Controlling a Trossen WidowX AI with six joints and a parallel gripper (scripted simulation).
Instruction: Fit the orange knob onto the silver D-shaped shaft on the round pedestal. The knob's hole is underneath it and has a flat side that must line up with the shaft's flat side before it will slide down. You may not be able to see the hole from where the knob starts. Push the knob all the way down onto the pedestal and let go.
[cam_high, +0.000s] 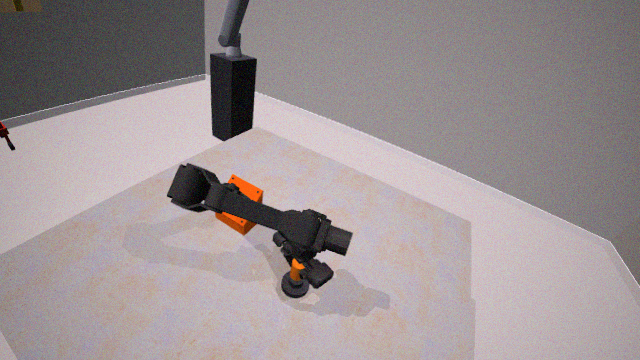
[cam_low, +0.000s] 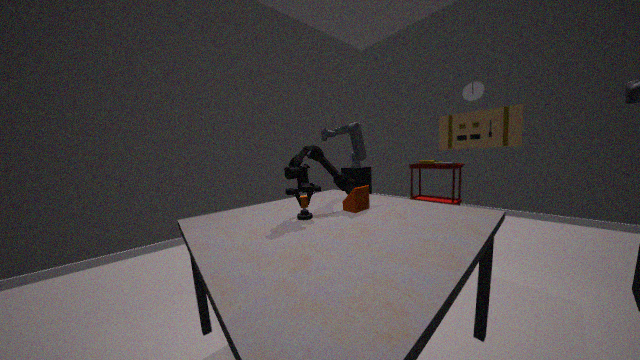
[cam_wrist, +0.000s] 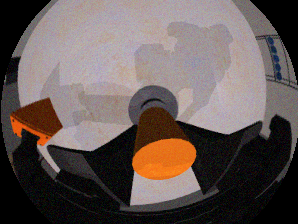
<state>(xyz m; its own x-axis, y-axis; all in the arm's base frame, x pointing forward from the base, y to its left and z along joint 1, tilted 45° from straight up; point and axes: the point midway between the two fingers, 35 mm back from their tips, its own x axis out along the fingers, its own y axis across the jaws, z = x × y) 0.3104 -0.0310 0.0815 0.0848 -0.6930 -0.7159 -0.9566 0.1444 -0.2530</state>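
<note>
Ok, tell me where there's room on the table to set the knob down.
Bare stretches: the near table half, and right of the pedestal. Crowded: between orange base block and pedestal, under the arm, where the tool grips the knob.

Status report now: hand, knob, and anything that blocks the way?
Hand shut on orange knob. Knob held upright directly above round pedestal, not pushed down. Shaft hidden behind knob. Nothing seen blocking.

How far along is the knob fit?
Done: the gripper is shut on the orange knob, carried over the round pedestal. In hand: lining up; wrist view shows the knob right above the pedestal. Left: seating it fully and letting go. Shaft and flat alignment are hidden.
</note>
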